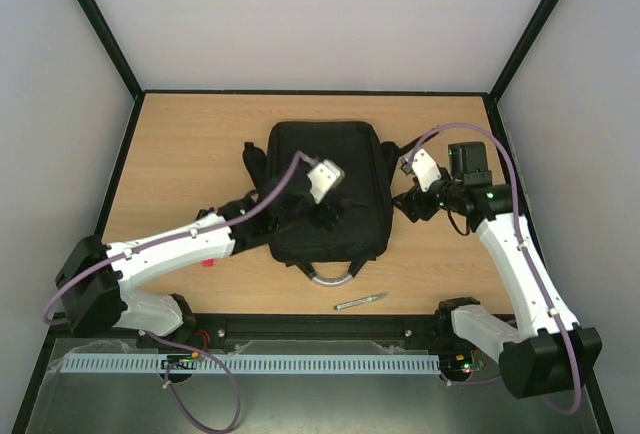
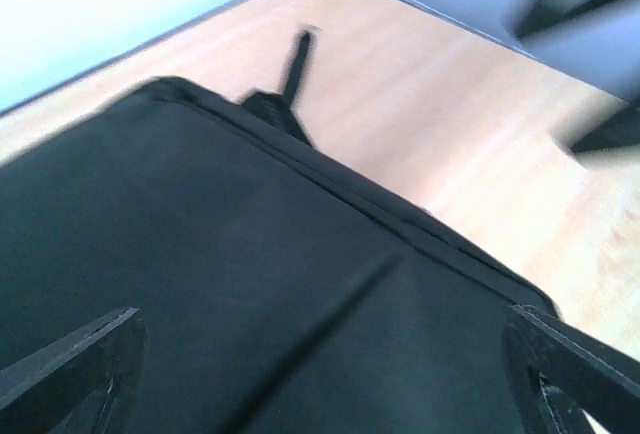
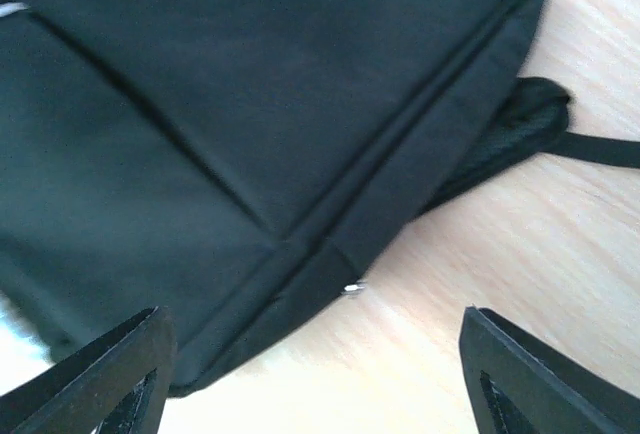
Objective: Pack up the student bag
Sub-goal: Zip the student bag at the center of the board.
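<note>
The left hand (image 2: 320,354) is held spread wide, with nothing pinched between its dark fingers (image 2: 70,374). The student bag (image 2: 250,284) fills the lower part of the left wrist view, so the bag lies straight beneath this hand, not off to one side. The right hand (image 3: 310,354) is likewise spread and empty. In its view the bag's side seam runs diagonally, with bare tabletop (image 3: 480,254) at the lower right, so this hand is placed at the bag's edge rather than over it.

In the top view the bag is seen mid-frame, its long axis running from the upper part down towards the arm bases, with the grey looped handle (image 1: 331,274) at the lower end. The left hand is judged the nearer to the front panel.

The bag is of matte black fabric — soft, flat, roughly rectangular — with raised seams, a small silver zip pull (image 3: 350,287) and a black strap (image 3: 590,149) trailing onto the pale wood-grain tabletop. Just below and right of the handle, a slim metallic pen (image 1: 360,301) is seen lying apart from the bag and away from both hands.
</note>
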Controlling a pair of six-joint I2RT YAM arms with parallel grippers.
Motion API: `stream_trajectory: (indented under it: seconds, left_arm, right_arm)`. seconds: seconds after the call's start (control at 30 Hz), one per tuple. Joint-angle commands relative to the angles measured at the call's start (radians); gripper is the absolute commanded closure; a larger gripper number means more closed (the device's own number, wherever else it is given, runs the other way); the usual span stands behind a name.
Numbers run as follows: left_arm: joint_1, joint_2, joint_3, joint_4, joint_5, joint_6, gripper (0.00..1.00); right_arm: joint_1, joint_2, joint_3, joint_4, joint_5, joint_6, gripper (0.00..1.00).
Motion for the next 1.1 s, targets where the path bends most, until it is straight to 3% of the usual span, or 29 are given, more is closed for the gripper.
stream_trajectory:
  seconds: [0.0, 0.1, 0.27, 0.4, 0.57, 0.7, 0.83, 1.07]
  left_arm:
    - [0.117, -0.018, 0.117, -0.171, -0.039, -0.115, 0.01]
    - [0.203, -0.008, 0.199, -0.282, -0.072, -0.223, 0.01]
    - [0.35, -0.038, 0.186, -0.219, 0.113, -0.273, 0.01]
    - [0.394, -0.032, 0.131, -0.15, 0.093, -0.264, 0.01]
    - [0.505, -0.035, 0.056, -0.091, 0.252, -0.239, 0.06]
    - [0.538, -0.048, 0.045, -0.071, 0.316, -0.217, 0.12]
    - [0.546, -0.058, 0.049, -0.076, 0.361, -0.185, 0.25]
    - [0.546, -0.094, 0.03, -0.05, 0.398, -0.176, 0.3]
  right_arm:
    - [0.009, -0.047, -0.033, -0.197, -0.235, -0.092, 0.22]
    - [0.075, -0.069, -0.027, -0.265, -0.299, -0.156, 0.24]
    - [0.318, -0.099, -0.059, -0.261, -0.241, -0.163, 0.24]
    - [0.565, -0.068, -0.12, -0.212, -0.095, -0.12, 0.26]
    - [0.822, -0.06, -0.24, -0.179, 0.132, -0.114, 0.34]
    - [0.907, -0.052, -0.307, -0.177, 0.202, -0.132, 0.41]
    - [0.954, -0.044, -0.349, -0.149, 0.245, -0.132, 0.42]
    - [0.979, -0.004, -0.391, -0.058, 0.29, -0.119, 0.5]
